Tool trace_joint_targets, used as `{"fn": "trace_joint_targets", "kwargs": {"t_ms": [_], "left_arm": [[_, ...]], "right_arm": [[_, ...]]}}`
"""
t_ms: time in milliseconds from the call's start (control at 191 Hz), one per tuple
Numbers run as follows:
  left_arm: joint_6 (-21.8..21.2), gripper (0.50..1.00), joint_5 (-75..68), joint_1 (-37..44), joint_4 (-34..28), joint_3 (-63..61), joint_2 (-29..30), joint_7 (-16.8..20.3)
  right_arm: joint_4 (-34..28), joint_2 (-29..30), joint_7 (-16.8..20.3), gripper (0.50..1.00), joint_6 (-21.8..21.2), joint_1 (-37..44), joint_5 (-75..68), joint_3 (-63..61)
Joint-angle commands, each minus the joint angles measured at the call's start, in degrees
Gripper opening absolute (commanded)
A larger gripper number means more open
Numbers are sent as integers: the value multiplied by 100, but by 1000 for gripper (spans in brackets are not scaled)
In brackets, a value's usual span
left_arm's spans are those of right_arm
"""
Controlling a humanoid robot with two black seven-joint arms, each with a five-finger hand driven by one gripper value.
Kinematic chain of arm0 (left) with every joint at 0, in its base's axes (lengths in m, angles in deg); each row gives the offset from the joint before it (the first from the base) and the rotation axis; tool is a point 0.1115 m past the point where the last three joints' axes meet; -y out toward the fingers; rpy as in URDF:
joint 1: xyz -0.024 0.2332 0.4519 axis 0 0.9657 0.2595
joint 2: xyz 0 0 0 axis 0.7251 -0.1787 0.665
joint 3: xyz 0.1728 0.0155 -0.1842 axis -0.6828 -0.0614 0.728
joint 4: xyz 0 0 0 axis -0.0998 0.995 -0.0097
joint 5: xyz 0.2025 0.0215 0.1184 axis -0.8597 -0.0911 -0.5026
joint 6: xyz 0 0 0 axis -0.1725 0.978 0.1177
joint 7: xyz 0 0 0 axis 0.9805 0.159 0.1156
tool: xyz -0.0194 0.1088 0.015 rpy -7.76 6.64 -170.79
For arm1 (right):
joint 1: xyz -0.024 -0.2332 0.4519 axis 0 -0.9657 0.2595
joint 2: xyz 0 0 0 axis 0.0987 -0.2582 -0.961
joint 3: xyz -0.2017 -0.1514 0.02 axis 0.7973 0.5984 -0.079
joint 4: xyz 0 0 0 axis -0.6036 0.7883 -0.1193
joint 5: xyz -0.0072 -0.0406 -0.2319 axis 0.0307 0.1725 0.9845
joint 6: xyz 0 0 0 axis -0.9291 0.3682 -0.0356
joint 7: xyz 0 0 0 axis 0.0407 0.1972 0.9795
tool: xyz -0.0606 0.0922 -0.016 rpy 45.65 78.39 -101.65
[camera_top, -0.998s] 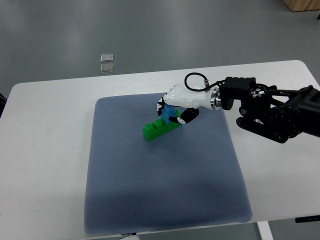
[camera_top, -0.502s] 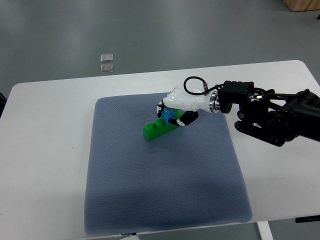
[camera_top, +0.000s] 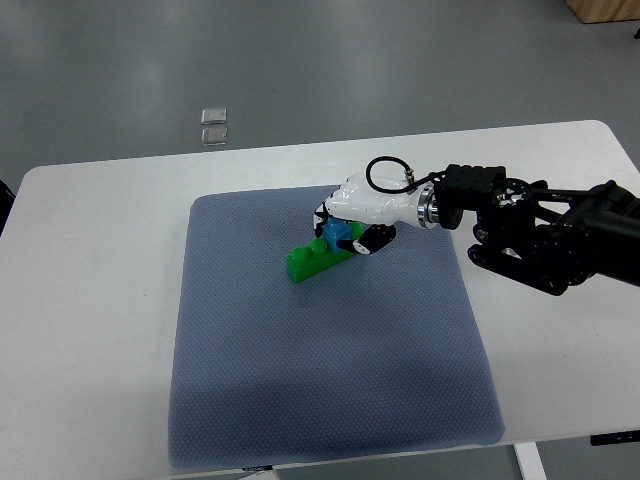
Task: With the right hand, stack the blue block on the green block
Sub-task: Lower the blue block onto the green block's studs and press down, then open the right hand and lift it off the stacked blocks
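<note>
Top view: a white table with rounded corners carries a grey-blue mat, roughly square, its surface finely dimpled like woven foam. Near the mat's centre, slightly toward 12 o'clock, lies the green block, a glossy plastic brick with round studs along its top, its long axis running from 8 o'clock to 2 o'clock. On the brick, just short of its 2 o'clock end, sits the blue block, a smaller glossy plastic piece, touching the green studs; whether it is fully pressed down cannot be told, since fingers cover part of it.

The right hand has a smooth white shell-like back with black joints and finger pads. Its fingers are curled around the blue block, gripping it from above and from the 3 o'clock side, with the thumb tip resting just beside the green brick's upper end. A thin black cable loops above the wrist, where a shiny metal ring joins the hand to the matte black, angular forearm coming in from 3 o'clock.

Beyond the table at 11 o'clock, on the smooth grey floor, lie two small clear square tiles, one just beside the other.
</note>
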Motion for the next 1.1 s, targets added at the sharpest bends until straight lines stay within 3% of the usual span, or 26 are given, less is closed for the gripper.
{"fn": "trace_joint_targets", "kwargs": {"t_ms": [0,105,193,408,559,726,862,1008,1097], "left_arm": [[0,1000,0,0,0,0,0,0],[0,1000,0,0,0,0,0,0],[0,1000,0,0,0,0,0,0],[0,1000,0,0,0,0,0,0],[0,1000,0,0,0,0,0,0],[0,1000,0,0,0,0,0,0],[0,1000,0,0,0,0,0,0],[0,1000,0,0,0,0,0,0],[0,1000,0,0,0,0,0,0]], "right_arm": [[9,21,-1,500,14,-5,8,-2],[9,21,-1,502,23,-14,-1,-2],[9,30,-1,562,23,-32,-9,-11],[9,21,-10,635,23,-32,-18,-11],[9,21,-10,648,32,-23,-27,-20],[0,21,-10,686,32,-23,-27,-20],[0,21,-19,746,58,-23,-53,-29],[0,21,-19,758,58,-14,-71,-37],[-9,21,-28,795,58,-14,-97,-64]]}}
